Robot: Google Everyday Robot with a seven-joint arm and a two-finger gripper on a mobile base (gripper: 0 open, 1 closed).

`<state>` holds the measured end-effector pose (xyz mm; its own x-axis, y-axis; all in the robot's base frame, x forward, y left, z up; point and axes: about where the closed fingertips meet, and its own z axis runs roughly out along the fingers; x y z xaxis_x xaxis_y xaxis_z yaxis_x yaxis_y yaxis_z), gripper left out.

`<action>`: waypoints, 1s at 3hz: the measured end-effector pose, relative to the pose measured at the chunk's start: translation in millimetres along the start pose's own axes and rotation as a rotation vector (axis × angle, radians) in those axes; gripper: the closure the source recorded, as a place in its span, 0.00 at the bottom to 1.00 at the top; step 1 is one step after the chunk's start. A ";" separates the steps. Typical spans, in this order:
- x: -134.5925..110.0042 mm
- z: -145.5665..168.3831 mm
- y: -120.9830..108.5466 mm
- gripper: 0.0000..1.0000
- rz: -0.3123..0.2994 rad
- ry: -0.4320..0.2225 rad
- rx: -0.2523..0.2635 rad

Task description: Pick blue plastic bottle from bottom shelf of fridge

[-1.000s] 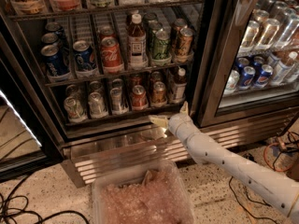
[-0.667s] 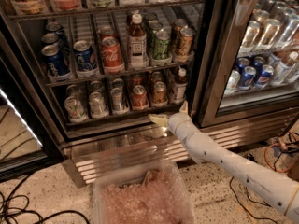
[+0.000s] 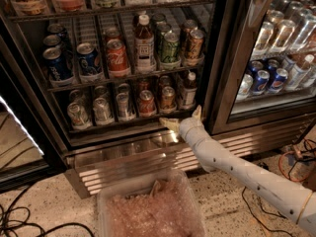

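Gripper (image 3: 180, 117) is held just below blue plastic bottle (image 3: 188, 90), at right end of bottom shelf (image 3: 113, 125); fingers (image 3: 167, 123) are spread open, nothing grasped.

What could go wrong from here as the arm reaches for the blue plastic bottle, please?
The end effector hovers open at the front rail of the bottom shelf, just below the bottle; moving in, it could catch that rail. The blue plastic bottle stands close beside a can, so a finger may knock that can over.
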<state>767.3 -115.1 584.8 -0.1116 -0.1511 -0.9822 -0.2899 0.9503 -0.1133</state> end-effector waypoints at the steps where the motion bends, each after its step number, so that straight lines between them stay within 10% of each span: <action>1: -0.2 4.9 -11.0 0.12 -0.006 -0.007 0.039; 3: -5.8 12.4 -27.5 0.11 -0.016 -0.030 0.104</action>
<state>787.7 -137.0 591.8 -0.0783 -0.1600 -0.9840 -0.1912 0.9711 -0.1427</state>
